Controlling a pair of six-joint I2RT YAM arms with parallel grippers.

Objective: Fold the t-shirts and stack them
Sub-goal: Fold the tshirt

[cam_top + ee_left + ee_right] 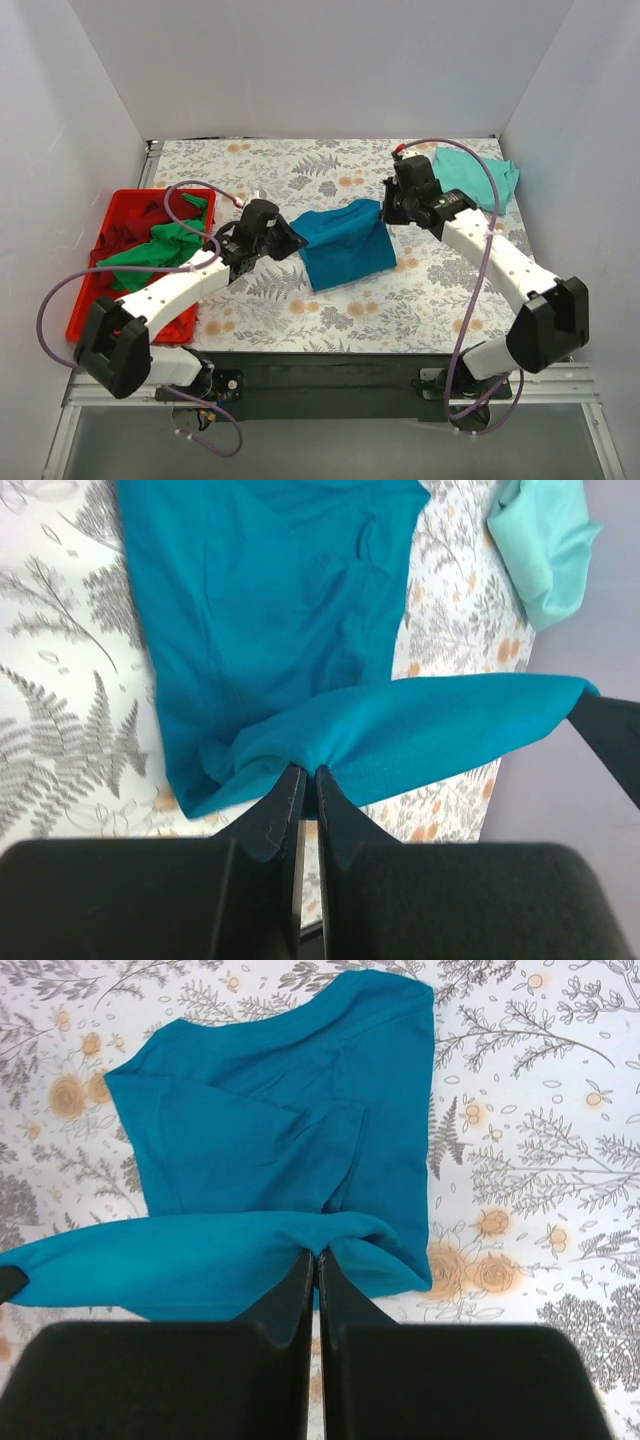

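The deep blue t-shirt [345,245] hangs stretched between my two grippers above the table's middle, its lower part resting on the floral cloth. My left gripper [291,238] is shut on its left edge; in the left wrist view the fingertips [309,777] pinch a bunched fold of the blue shirt [270,610]. My right gripper [385,211] is shut on its right edge; the right wrist view shows it [316,1257] pinching the shirt [290,1140]. A pale mint green t-shirt [478,177] lies folded at the back right. A bright green shirt [160,248] and a dark red one [125,228] lie in the tray.
A red plastic tray [85,310] stands at the left edge of the table. White walls close in the left, back and right sides. The floral tablecloth [420,300] covers the table. The mint shirt also shows in the left wrist view [545,550].
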